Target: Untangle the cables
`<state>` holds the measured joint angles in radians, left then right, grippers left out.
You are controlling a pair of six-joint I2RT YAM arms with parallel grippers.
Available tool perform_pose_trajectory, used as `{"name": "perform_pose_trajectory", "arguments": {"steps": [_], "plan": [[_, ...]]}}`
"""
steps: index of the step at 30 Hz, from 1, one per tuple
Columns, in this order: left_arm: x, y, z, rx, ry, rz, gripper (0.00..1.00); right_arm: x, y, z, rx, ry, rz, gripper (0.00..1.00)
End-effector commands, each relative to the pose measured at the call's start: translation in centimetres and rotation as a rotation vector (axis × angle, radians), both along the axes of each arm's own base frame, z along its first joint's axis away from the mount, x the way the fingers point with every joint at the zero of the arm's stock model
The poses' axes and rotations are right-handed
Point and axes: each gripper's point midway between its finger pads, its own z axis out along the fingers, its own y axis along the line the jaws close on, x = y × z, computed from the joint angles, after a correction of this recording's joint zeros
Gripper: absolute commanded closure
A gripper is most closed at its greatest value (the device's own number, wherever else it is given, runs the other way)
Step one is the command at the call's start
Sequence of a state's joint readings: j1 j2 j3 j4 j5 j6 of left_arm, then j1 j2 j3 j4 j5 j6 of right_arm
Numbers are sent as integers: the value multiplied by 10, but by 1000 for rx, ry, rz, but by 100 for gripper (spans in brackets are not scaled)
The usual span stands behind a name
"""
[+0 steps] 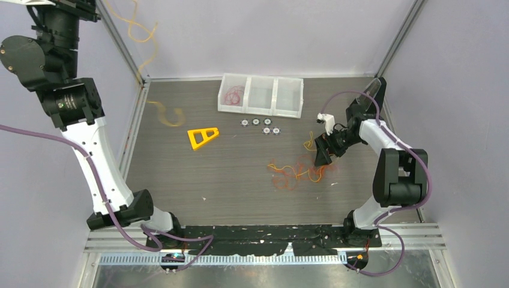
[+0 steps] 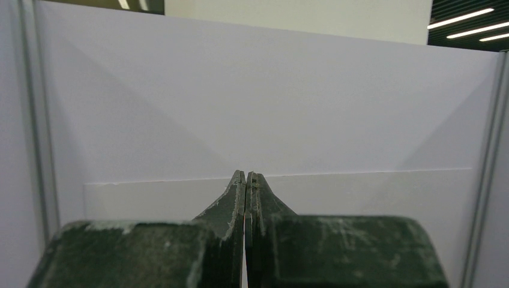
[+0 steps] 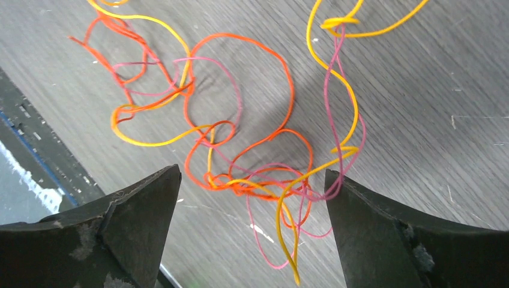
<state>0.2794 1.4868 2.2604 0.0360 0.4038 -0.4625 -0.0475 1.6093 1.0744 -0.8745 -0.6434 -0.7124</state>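
A tangle of thin orange, yellow and pink cables lies on the table right of centre. My right gripper hovers just over its right side, open. In the right wrist view the tangle spreads between and beyond the wide-apart fingers of the right gripper, with loose loops between the tips and nothing gripped. One yellow cable hangs in the air from the top left down to the table. My left arm is raised there. The left gripper is shut, facing the wall; the cable itself is hidden in that view.
A white three-compartment bin stands at the back, with a red cable coiled in its left compartment. Several small round parts lie in front of it. A yellow triangular frame lies left of centre.
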Motion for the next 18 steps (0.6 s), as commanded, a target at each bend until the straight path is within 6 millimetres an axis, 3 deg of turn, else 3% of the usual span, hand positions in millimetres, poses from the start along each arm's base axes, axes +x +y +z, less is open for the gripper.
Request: {"name": "perform_pose_trajectory", "arguments": {"steps": [1, 5, 9, 13, 18], "plan": [[5, -47, -3, 36, -23, -217, 100, -14, 10, 44, 56, -64, 52, 5], [32, -96, -16, 54, -26, -363, 100, -14, 12, 62, 64, -119, 24, 5], [75, -149, -34, 60, -27, -467, 100, -5, 15, 79, 87, -161, -34, 5], [105, -179, -44, 61, -73, -489, 100, 5, 17, 94, 114, -186, -97, 5], [142, -204, -73, 83, -89, -454, 100, 13, 19, 104, 133, -197, -163, 5]]}}
